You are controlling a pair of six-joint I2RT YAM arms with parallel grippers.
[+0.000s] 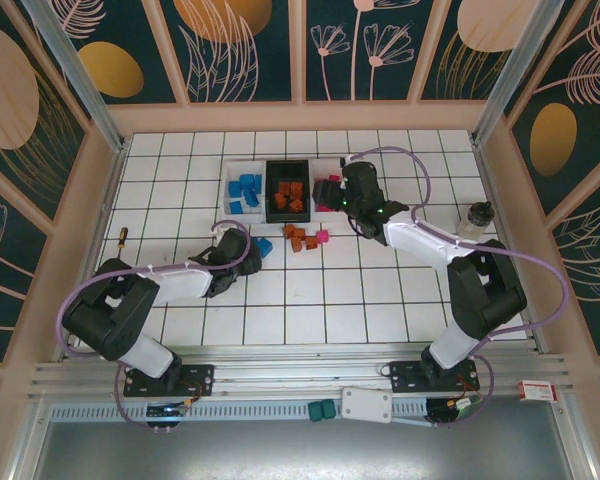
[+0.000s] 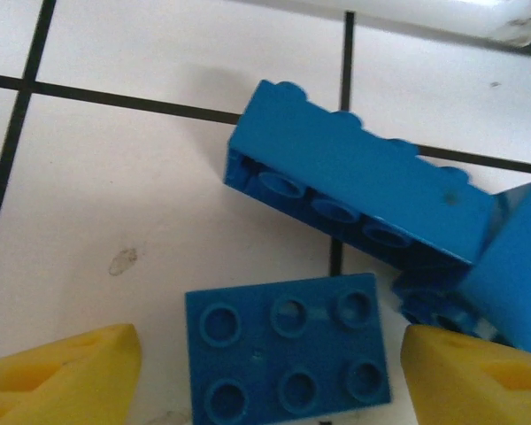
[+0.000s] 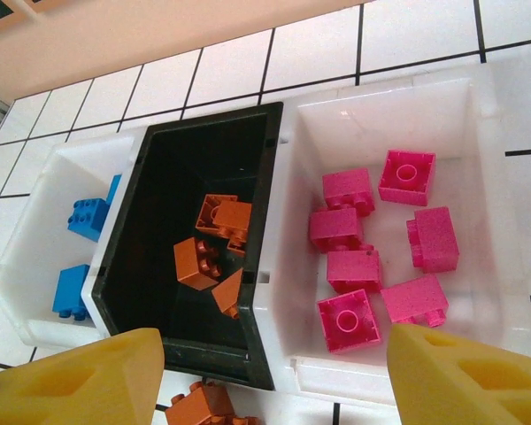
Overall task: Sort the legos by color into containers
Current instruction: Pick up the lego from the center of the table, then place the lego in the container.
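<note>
**Left wrist view: blue bricks at my open left hand, right hand open over the bins**

In the left wrist view my left hand (image 2: 270,376) is low over the white tiled counter (image 2: 115,177), its two yellow fingertips (image 2: 66,376) spread apart. A flat blue brick (image 2: 288,350), studs up, lies between them. There is a gap of bare tile on either side, so I grip nothing. Just beyond it a long blue brick (image 2: 363,199) lies on its side, hollow underside toward me. A third blue brick (image 2: 513,257) touches its right end, close to my right-side fingertip. From the top external camera this hand (image 1: 238,262) sits left of centre, with the blue pile (image 1: 265,247) at its tip.

My right hand (image 3: 270,367) hangs above the three bins, which stand side by side. Its fingers are wide apart with nothing between them. Below it, the right white bin (image 3: 496,177) holds seven pink bricks (image 3: 350,266). The black bin (image 3: 159,177) in the middle holds orange-brown bricks (image 3: 217,252), and the left white bin (image 3: 31,328) holds blue bricks (image 3: 88,217). From above, that hand (image 1: 352,188) covers most of the right white bin.

On the counter in front of the black bin lie loose orange-brown bricks (image 1: 298,238). One pink brick (image 1: 322,237) lies just beside them on the right, between my two hands.
</note>
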